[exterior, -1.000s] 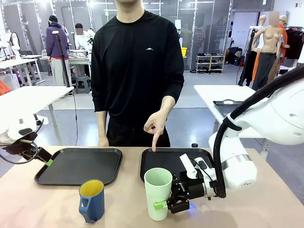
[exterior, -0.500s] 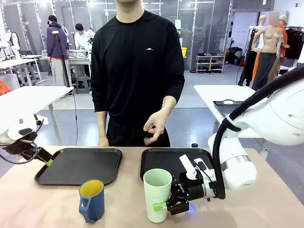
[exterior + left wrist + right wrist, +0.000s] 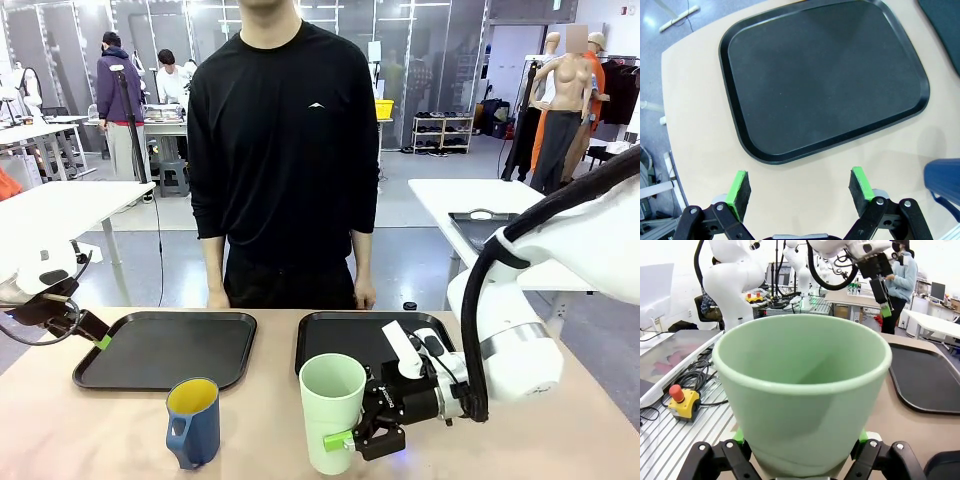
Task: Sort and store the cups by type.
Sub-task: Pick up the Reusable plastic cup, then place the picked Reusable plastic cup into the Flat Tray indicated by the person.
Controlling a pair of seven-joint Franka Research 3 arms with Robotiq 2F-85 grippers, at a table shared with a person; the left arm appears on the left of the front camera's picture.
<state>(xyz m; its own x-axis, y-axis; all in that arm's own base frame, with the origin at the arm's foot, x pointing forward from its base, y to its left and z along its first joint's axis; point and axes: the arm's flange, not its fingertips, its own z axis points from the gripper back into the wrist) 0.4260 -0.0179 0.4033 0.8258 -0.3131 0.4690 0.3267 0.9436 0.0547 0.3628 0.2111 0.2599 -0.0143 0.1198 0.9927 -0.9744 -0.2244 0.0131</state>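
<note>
Green tumbler (image 3: 332, 410), perhaps tilted, blue mug (image 3: 193, 422) beside, black tray (image 3: 338, 336) behind.

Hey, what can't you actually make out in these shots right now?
Front view: the far finger of the right gripper, hidden behind the tumbler.
Left wrist view: most of the mug, cut off by the right edge.
Right wrist view: the tumbler's base, hidden by its own wall.

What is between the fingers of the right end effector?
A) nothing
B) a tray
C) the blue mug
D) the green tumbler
D: the right end effector clamps the tumbler from both sides, near its base.
</note>
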